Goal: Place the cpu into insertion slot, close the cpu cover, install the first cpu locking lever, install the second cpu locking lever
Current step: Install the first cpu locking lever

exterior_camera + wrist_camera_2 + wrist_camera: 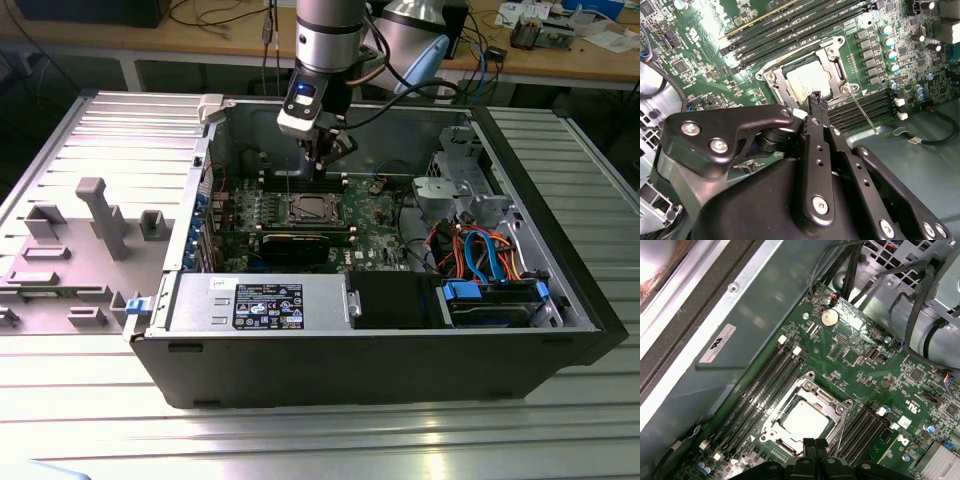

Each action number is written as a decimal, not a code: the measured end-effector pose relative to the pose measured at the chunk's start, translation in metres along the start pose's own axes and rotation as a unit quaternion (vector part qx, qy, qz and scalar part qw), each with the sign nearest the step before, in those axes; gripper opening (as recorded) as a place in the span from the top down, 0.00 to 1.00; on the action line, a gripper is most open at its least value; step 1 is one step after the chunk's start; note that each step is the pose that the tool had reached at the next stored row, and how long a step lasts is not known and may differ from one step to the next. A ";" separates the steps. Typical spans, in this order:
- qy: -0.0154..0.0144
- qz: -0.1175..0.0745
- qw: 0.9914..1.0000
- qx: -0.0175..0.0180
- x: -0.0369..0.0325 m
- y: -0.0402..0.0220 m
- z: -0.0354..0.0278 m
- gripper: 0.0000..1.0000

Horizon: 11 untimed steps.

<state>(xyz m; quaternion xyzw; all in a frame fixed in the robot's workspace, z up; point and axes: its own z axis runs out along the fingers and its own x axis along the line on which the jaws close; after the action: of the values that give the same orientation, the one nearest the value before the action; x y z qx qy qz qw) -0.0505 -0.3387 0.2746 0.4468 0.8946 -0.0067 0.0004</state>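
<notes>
My gripper [815, 444]: fingers together, empty, above cpu cover [786, 403]. Unlatched locking lever [863, 114] just beside gripper, long axis along socket side.

The arm [328, 35] was a silver-grey cylinder with a darker band. It ended in a pale wrist block [300, 108] that carried a small blue light [303, 96]. Black cables [395, 98] looped away from it. The gripper [816, 99] was matt black metal, with flat linkage plates [715, 135] that had rounded corners and bright silver screws [718, 145]. Its narrow fingers [816, 165] were dotted with small holes. The tips perhaps carried dark pads, though that was hard to tell.
</notes>
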 end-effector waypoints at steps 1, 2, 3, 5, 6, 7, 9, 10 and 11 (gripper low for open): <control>0.000 -0.003 1.000 0.000 0.0000 0.0000 -0.0001 0.89; 0.000 -0.008 1.000 0.000 -0.0001 0.0000 -0.0001 0.89; 0.000 -0.012 1.000 0.000 0.0000 0.0000 -0.0001 0.89; 0.000 -0.025 1.000 0.000 0.0000 0.0000 -0.0001 0.89; -0.001 -0.031 1.000 0.000 0.0000 -0.0001 -0.0001 0.89; -0.001 -0.037 0.999 0.000 -0.0001 -0.0001 -0.0001 0.89; -0.001 -0.049 0.999 -0.001 -0.0001 -0.0001 0.0000 0.89; -0.001 -0.056 0.998 -0.001 -0.0001 -0.0001 0.0000 0.89; -0.001 -0.061 0.998 -0.001 -0.0001 -0.0001 0.0000 0.89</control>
<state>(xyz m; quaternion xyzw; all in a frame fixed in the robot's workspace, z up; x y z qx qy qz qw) -0.0506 -0.3389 0.2747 0.3915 0.9202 -0.0064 0.0014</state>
